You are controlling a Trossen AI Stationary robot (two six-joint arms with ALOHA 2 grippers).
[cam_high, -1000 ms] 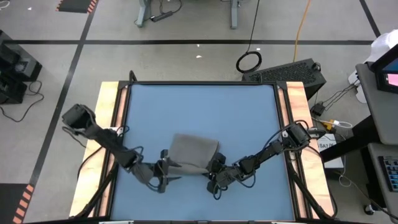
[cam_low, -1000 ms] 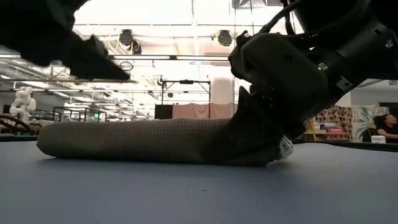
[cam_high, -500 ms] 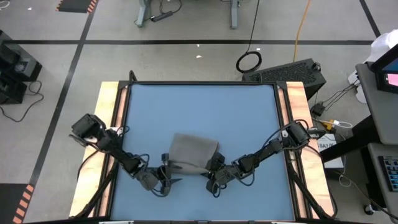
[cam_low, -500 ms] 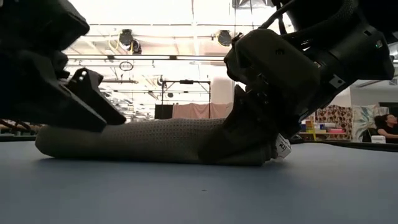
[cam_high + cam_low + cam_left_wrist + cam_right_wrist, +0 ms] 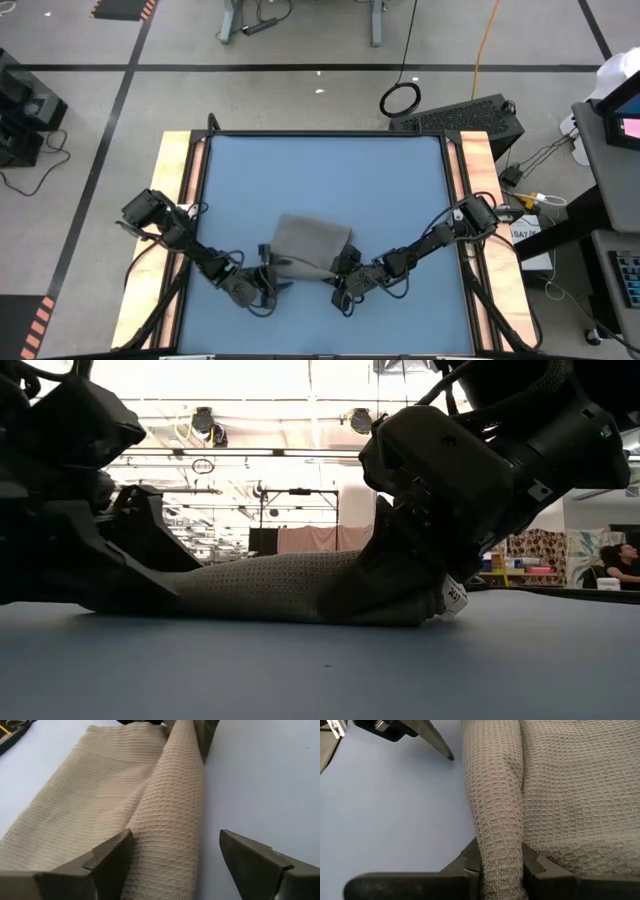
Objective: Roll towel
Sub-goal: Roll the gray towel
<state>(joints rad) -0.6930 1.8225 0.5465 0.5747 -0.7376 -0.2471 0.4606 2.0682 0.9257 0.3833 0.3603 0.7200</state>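
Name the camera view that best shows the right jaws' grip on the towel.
Right wrist view: both jaws pinch the towel's rolled edge. The low view shows the right gripper blocking that end; the high view shows it tiny; the left wrist view barely shows it.

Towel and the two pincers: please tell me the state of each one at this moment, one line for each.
towel: lying on the blue table, its near edge rolled into a tube, the rest flat.
left pincer: open, fingers astride one end of the roll.
right pincer: shut on the towel, pinching the other end of the roll.
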